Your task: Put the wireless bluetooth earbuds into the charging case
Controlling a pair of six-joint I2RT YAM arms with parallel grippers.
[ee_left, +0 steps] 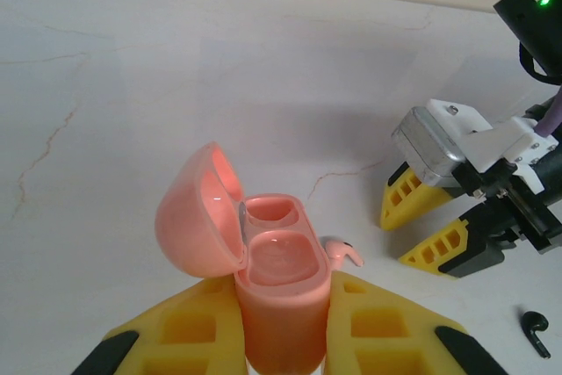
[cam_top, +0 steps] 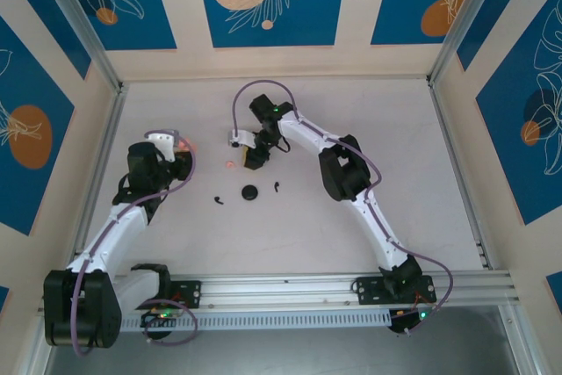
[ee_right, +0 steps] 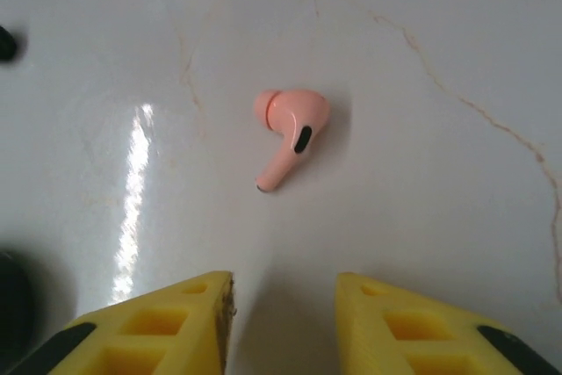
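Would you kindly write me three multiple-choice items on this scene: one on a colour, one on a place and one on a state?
1. The charging case gripped in the left claw is:
A) black
B) white
C) pink

2. The pink earbud lies:
A) inside the case
B) on the table, ahead of the right claw
C) in the left claw

3. The case's lid is:
A) open
B) shut
C) taken off

Answers:
1. C: the left wrist view shows a pink shell.
2. B: the right wrist view shows it on the bare surface beyond the open claw.
3. A: the lid stands hinged back from the case.
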